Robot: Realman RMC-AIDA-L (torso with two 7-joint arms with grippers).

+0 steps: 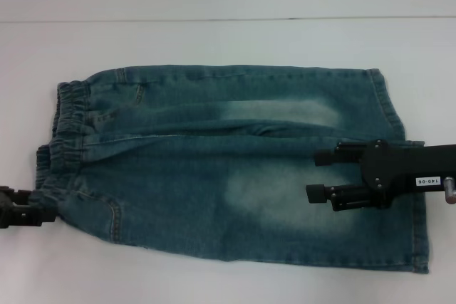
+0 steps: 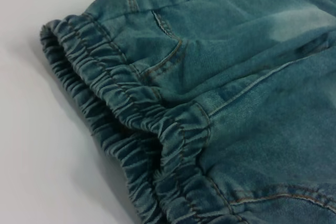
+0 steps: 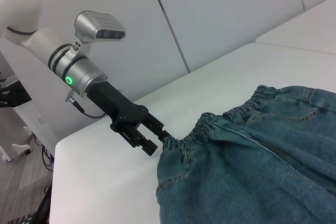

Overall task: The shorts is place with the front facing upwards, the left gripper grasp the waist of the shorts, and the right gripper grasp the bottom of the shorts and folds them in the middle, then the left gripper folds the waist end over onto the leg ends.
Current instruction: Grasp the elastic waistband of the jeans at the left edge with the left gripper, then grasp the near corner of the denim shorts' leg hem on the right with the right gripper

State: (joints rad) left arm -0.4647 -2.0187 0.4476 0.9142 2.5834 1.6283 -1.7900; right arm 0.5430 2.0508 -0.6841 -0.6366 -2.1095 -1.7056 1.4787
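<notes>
Lying flat on the white surface [image 1: 214,275], the shorts [image 1: 235,161] stretch from left to right, with the waist of the shorts [image 1: 64,126] on the left and the bottom of the shorts [image 1: 406,176] on the right. The left gripper [image 3: 160,141] is at the near left corner, and its tips look pinched on the gathered waist band there, so it seems to be grasping the waist. The right gripper [image 1: 313,174] hangs over the right part of the shorts, near the leg ends but a little way in from the hem. Its two fingers [image 1: 335,154] point left and are spread apart with nothing between them, so it is released and holds no cloth. The shorts are not folded at all yet; both legs lie open side by side. So the task looks like it is only at its start: the waist hold seems made, but the right side still needs a hold on the hem. Then comes the fold down the middle, and last the fold of the waist end over the leg ends.
</notes>
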